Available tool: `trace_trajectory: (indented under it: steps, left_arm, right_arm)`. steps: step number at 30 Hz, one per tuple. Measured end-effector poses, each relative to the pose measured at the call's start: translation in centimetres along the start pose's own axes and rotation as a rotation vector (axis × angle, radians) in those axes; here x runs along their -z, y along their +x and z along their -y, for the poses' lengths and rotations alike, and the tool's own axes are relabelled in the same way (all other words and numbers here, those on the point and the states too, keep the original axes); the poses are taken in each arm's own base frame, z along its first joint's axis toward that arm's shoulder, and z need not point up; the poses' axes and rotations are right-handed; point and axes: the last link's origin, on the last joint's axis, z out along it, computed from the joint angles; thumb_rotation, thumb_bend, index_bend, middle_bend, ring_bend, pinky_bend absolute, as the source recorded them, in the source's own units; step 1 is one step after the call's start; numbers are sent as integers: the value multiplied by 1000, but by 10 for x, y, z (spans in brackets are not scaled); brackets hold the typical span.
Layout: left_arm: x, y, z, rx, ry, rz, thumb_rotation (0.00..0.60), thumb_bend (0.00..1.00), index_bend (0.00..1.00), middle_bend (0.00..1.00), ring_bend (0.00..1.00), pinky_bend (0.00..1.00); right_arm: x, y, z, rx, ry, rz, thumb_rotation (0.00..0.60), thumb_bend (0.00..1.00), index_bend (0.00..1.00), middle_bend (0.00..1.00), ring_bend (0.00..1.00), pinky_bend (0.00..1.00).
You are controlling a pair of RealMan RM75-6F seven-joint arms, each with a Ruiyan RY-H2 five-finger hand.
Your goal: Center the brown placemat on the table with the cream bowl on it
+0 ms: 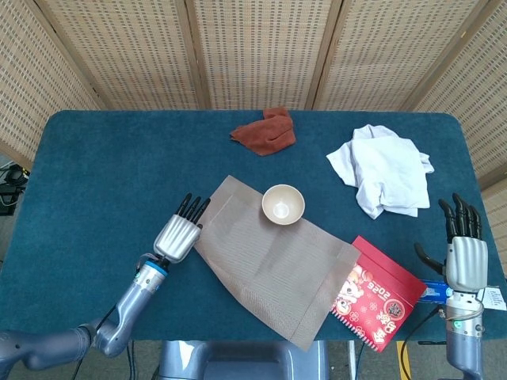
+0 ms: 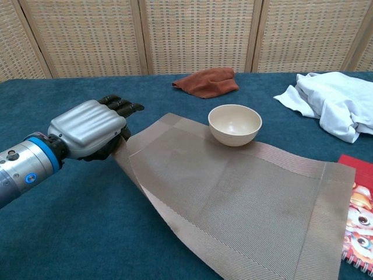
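Observation:
The brown placemat (image 1: pixel 273 257) lies at an angle near the table's middle, and the chest view shows the placemat (image 2: pixel 233 198) with its left edge lifted. The cream bowl (image 1: pixel 283 203) stands upright on its far edge, seen in the chest view as the bowl (image 2: pixel 235 124). My left hand (image 1: pixel 181 233) grips the mat's left edge, and in the chest view my left hand (image 2: pixel 90 129) holds that edge at its thumb side. My right hand (image 1: pixel 463 249) hangs off the table's right side, fingers spread and empty.
A red notebook (image 1: pixel 380 293) lies by the mat's right end near the front edge. A crumpled white cloth (image 1: pixel 384 170) sits at the back right and a rust cloth (image 1: pixel 265 131) at the back centre. Blue table (image 1: pixel 103 174) stretches to the left.

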Motion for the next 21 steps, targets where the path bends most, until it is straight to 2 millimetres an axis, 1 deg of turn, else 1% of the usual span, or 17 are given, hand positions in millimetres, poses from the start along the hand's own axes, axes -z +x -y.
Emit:
trace_trajectory:
  steps: [7,14,21]
  left_arm:
    - [25,-4,1,3,-10,39,600,615,712,0,0,0]
    - [57,-4,-2,5,-41,69,600,618,714,0,0,0]
    - [72,1,-11,20,-71,75,600,622,715,0,0,0]
  right_arm:
    - [1,2,2,-9,9,-2,600,382,146,0,0,0]
    - [3,1,5,-13,20,4,600,383,146,0,0,0]
    - [5,3,7,-19,28,-1,600,383,146,0,0,0]
